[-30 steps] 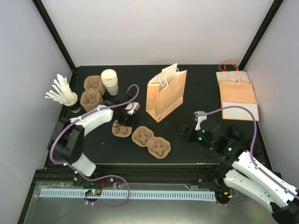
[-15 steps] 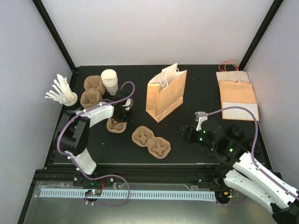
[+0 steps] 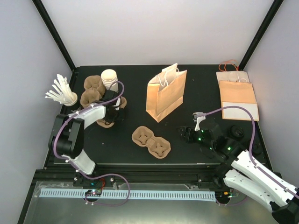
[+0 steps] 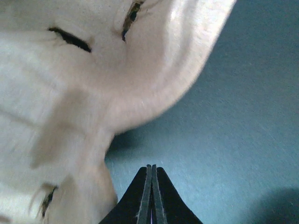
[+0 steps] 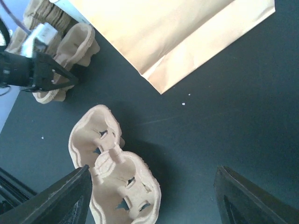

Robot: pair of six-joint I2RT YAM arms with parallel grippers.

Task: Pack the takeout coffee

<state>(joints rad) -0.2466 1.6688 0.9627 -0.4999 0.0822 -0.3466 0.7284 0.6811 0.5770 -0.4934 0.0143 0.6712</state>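
The takeout coffee does not show clearly in any view. The brown paper bag (image 3: 166,95) stands upright and open at the table's middle back, its lower side visible (image 5: 163,32) in the right wrist view. My left gripper (image 3: 112,112) is shut with nothing between its fingers (image 4: 151,167). It lies low against a pulp cup carrier (image 4: 93,70) at the left of the table. My right gripper (image 3: 187,134) stands open above the table. A second two-cup carrier (image 5: 112,177) lies below its left finger.
A stack of lidless white cups (image 3: 110,78), a stack of carriers (image 3: 92,91) and a dark cup of white stirrers (image 3: 63,94) stand at the back left. Flat paper bags (image 3: 237,95) lie at the back right. A dark round shape (image 3: 235,132) sits beside the right arm.
My left gripper has swung left and back, staying shut. The carrier beside it has slid left with it, toward the stack of carriers. The right arm has not moved.
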